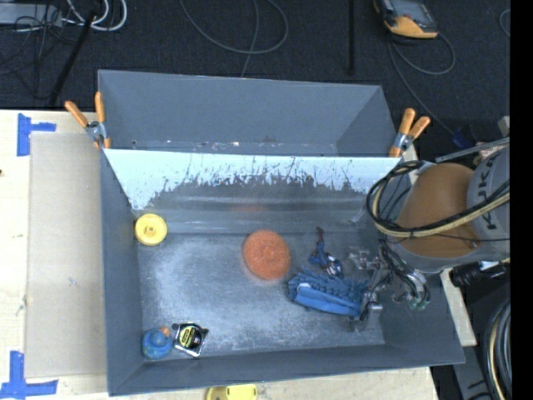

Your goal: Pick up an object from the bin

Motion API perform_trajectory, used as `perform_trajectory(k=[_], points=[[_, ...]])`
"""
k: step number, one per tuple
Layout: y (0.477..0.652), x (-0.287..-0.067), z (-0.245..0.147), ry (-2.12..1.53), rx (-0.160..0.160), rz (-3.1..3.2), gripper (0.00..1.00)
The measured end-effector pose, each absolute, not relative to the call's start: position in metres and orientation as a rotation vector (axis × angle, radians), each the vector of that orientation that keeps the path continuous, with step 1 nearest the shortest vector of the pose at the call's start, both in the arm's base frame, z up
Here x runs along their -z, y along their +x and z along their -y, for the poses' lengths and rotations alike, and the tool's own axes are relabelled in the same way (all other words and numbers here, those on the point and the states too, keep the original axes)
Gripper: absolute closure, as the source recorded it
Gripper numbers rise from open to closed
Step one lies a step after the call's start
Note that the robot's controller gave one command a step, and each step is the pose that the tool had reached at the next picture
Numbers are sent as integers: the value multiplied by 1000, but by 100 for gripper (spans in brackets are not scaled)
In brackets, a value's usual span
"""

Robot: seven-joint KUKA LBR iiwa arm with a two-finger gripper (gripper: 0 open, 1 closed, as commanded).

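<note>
My gripper (365, 287) is low in the bin's right part, at the right end of a blue toothed thing like a brush or comb (327, 295). It stands open, with one finger (361, 262) behind that end and the other in front of it. A small dark blue piece (324, 261) lies just behind the blue thing. A round orange-red ball (266, 254) rests to the left of it, near the bin's middle.
A yellow round cap (151, 229) lies at the left wall. A small tape measure (191, 337) and a blue round thing (156, 343) sit in the front left corner. The arm with its brown cover and looped cables hangs over the right rim.
</note>
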State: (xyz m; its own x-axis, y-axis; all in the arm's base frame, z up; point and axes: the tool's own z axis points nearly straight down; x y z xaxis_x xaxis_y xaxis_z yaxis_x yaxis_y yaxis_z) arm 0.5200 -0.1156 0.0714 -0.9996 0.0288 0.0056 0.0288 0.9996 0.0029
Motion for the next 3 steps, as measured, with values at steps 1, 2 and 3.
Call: perform_trajectory(k=[1,2,3], points=[[501,-69,98,-95,1,3138,100],[501,-69,98,-93,1,3138,100],[494,-211,87,-113,0,3141,100]])
